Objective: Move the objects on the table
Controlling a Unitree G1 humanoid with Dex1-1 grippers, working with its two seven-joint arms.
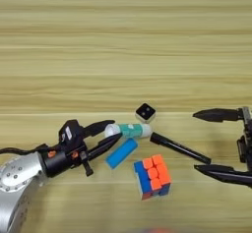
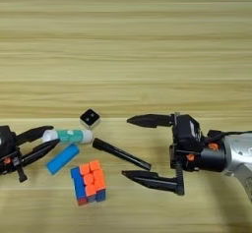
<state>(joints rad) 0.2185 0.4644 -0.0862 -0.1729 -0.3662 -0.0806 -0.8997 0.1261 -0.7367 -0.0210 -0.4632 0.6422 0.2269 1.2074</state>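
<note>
My left gripper (image 1: 116,130) is shut on the white end of the white-and-teal glue stick (image 1: 132,130), which lies level just above the flat blue block (image 1: 121,153). The small black die (image 1: 145,112) sits just beyond the stick's right end. An orange-blue-red puzzle cube (image 1: 153,176) stands nearest me. The slim black marker (image 1: 179,148) lies slanted to the right of the glue stick. Its right end reaches between the fingers of my right gripper (image 2: 126,147), which is wide open and touches nothing.
The wooden table (image 1: 123,40) stretches bare behind the cluster. My grey left forearm (image 1: 17,178) fills the lower left corner, and my right forearm (image 2: 236,153) comes in from the right edge. A sliver of something reddish (image 1: 152,231) shows at the bottom edge.
</note>
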